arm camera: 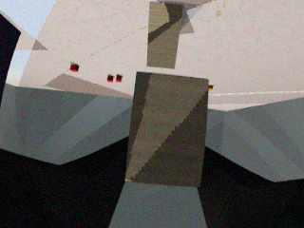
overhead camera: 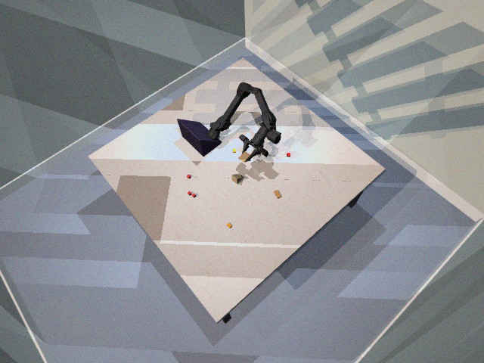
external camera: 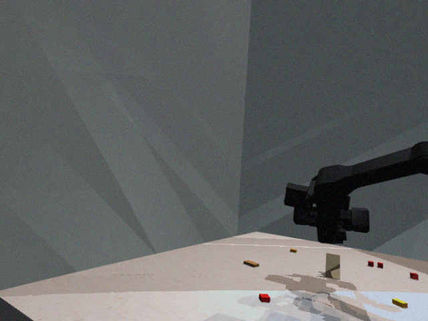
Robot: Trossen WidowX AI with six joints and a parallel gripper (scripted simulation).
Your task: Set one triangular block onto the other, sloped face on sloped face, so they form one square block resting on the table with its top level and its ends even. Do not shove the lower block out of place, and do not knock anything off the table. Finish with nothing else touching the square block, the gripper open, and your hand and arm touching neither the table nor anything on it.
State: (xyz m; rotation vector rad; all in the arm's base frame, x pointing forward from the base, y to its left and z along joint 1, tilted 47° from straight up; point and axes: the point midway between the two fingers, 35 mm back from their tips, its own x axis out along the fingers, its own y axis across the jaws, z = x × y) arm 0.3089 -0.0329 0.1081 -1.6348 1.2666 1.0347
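My gripper (overhead camera: 246,156) (arm camera: 162,144) is shut on one tan triangular block (overhead camera: 243,156) (arm camera: 168,119) and holds it up above the table. In the wrist view a broad rectangular face of this block fills the space between the fingers; its sloped face cannot be made out for certain. In the exterior view the held block is hidden behind the hand. The other triangular block (overhead camera: 237,178) (external camera: 332,267) (arm camera: 162,38) stands on the table, apart from the held one, with an upright rectangular face toward the exterior camera. The hand is above the table, to the back of that block in the top view.
A dark box (overhead camera: 189,132) stands beside the arm's base. A yellow piece (overhead camera: 234,150) (external camera: 400,303) and a red cube (overhead camera: 288,154) (external camera: 264,297) lie near the hand. An orange bar (overhead camera: 277,193) (external camera: 251,263), an orange piece (overhead camera: 229,225) (external camera: 293,250) and several red cubes lie farther out.
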